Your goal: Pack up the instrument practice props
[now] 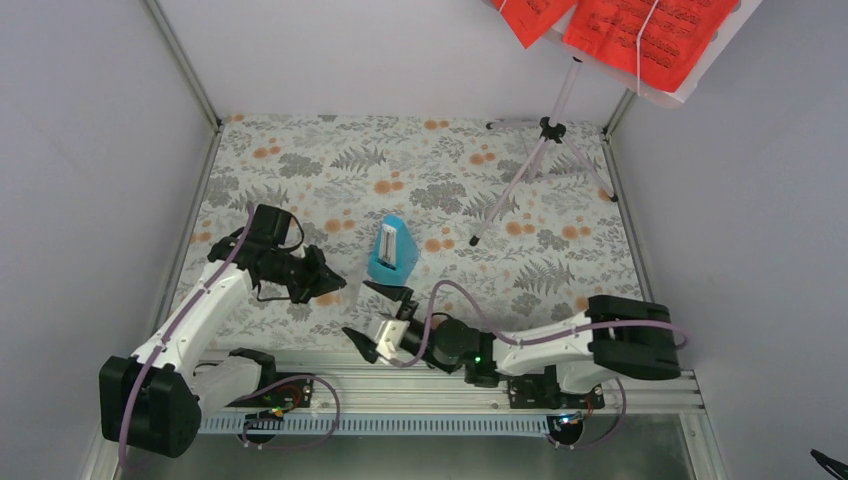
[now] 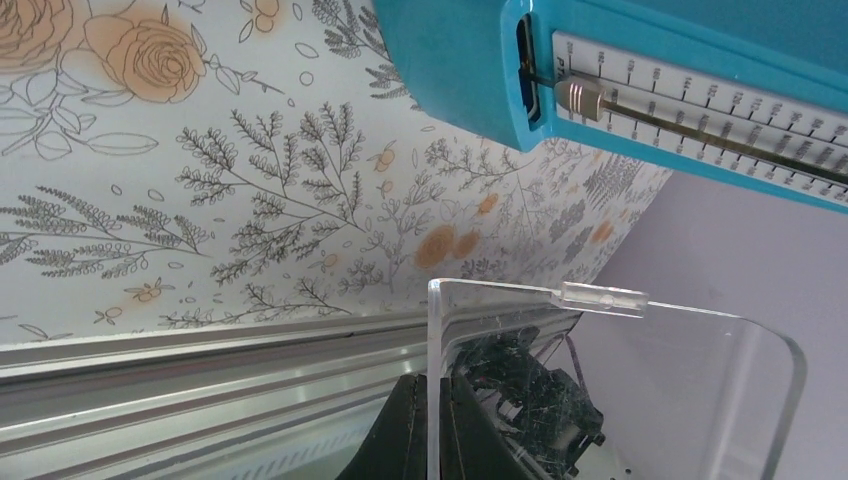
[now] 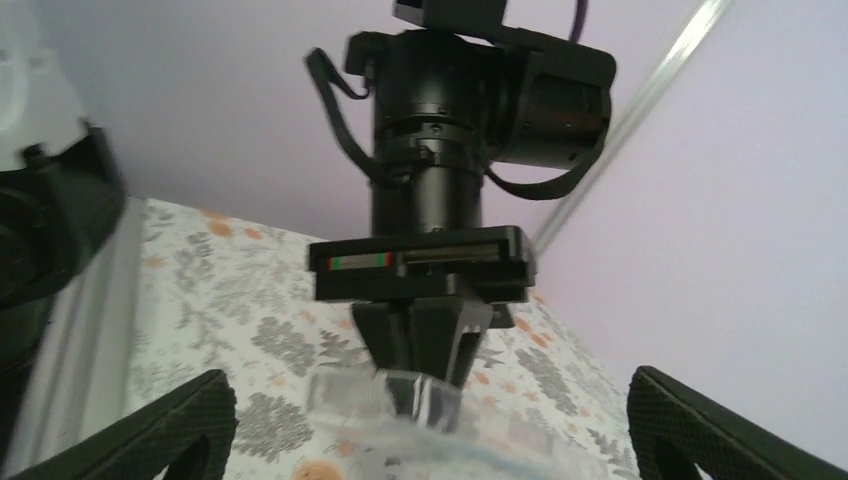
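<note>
**Instrument practice props all out, arms meeting over a clear panel**

Nothing looks packed yet. The small light-blue wedge-shaped metronome (image 1: 393, 250), with its white scale face, stands near the middle of the flower-patterned counter (image 1: 330, 170), just beyond both arms. The pale lilac tripod music stand (image 1: 545, 130) stands at the far right corner, well apart from them. The bright red sheet-music pages (image 1: 640, 30) rest on its desk. Thin white lines cross them, perhaps bands that keep them from sliding off.

The left gripper (image 1: 330, 283) has its jaws together on the edge of a clear bent plastic panel (image 2: 620, 390), holding it up near the metronome. The right gripper (image 1: 354, 307) faces it from close by, jaws wide apart and empty, so that the panel sits in line with the gap between them. That pose suggests a handover, or the second arm coming to steady the panel. It may be the metronome's cover, though I cannot tell its purpose for sure.
</note>
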You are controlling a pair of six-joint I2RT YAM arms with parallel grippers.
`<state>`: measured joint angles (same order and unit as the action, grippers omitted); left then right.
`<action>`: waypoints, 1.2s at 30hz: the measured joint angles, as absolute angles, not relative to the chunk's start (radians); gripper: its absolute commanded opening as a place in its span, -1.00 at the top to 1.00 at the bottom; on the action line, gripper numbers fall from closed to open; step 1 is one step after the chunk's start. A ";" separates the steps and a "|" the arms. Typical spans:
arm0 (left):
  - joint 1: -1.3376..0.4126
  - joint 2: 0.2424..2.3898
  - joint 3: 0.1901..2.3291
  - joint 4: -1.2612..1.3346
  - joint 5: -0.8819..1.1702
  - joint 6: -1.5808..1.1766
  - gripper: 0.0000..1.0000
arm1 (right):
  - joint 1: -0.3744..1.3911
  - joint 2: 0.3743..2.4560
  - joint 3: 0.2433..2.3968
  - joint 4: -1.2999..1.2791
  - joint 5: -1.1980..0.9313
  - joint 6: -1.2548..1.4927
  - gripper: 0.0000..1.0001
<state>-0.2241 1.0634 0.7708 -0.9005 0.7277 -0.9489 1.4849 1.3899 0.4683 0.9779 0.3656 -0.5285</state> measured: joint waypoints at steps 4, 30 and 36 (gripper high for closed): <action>-0.224 1.063 0.778 -0.921 0.731 -0.940 0.95 | 1.492 1.492 0.545 1.016 0.468 -0.565 -0.63; -0.218 1.057 0.780 -0.953 0.754 -0.905 0.95 | 1.526 1.804 0.631 1.333 0.701 -0.897 -0.05; -0.215 1.054 0.780 -0.956 0.761 -0.899 0.94 | 1.526 1.801 0.632 1.338 0.698 -0.905 0.11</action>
<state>-0.2150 1.0538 0.7799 -0.9558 0.7609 -0.8989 1.5261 1.8011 0.6315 1.3380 0.6979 -0.9051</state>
